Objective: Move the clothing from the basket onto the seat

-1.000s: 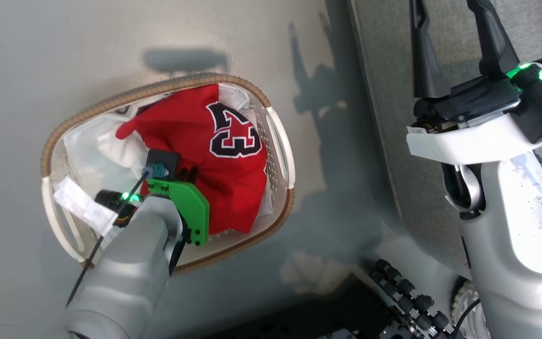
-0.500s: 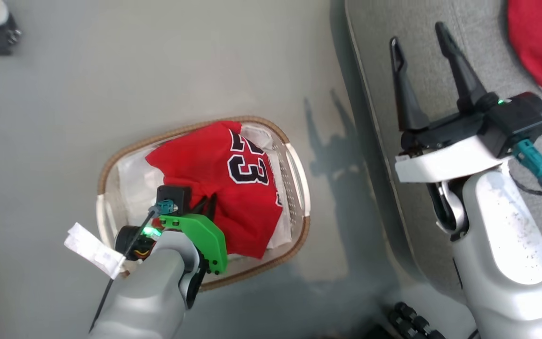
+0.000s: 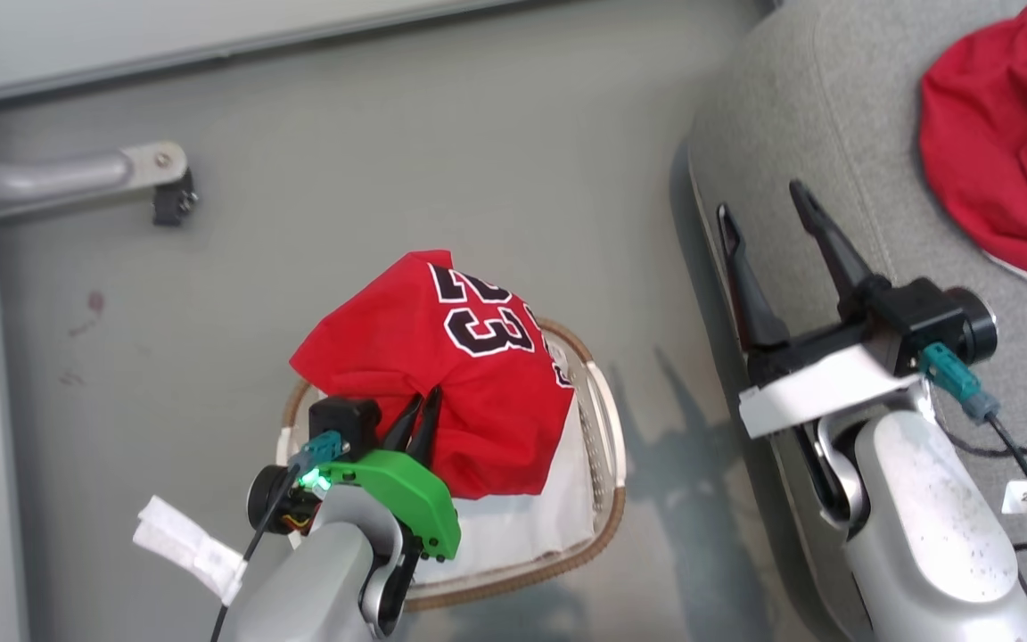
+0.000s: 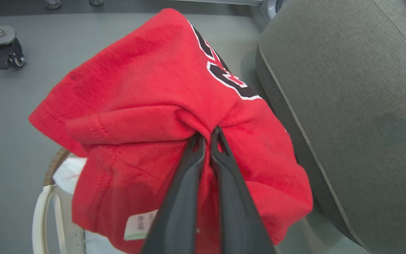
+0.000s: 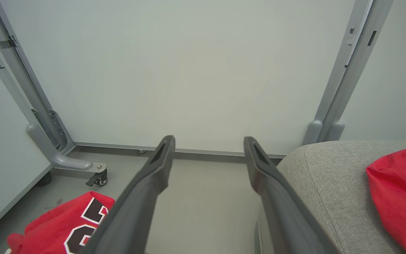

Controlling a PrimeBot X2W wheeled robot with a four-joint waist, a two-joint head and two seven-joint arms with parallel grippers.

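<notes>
The grey floor [image 3: 406, 152] is taking up most of the head view, with the seat [image 3: 799, 116] rising along its right side; the right wrist view is adding a pale wall panel [image 5: 189, 70] in a grey metal frame [image 5: 344, 81] standing behind both. The basket [image 3: 610, 428] is standing on the floor just beside the seat's edge, its white lining [image 3: 513, 535] lying bare at the near end. The jersey [image 3: 424, 357] is hanging bunched over the basket's far half, its 23 facing up; whether its hem is touching the lining cannot be told. A striped red garment [image 3: 986, 160] is lying crumpled on the seat at the far right, a white band showing along its lower edge. The right claw [image 3: 761, 198] is hovering over the seat's left edge, fingers spread well apart; its own wrist view is showing them pointing towards the wall, with the jersey low at the left and the striped red garment at the right. The left claw [image 3: 424, 399] is clamped on a fold of the jersey; the left wrist view is making the pinch plain, both fingers pressed together with red cloth gathered at the tips. A caster foot [image 3: 170, 192] of the frame is resting on the floor, well apart from the basket. The left wrist view is also showing a small white label [image 4: 139, 224] on the cloth beside the fingers.
</notes>
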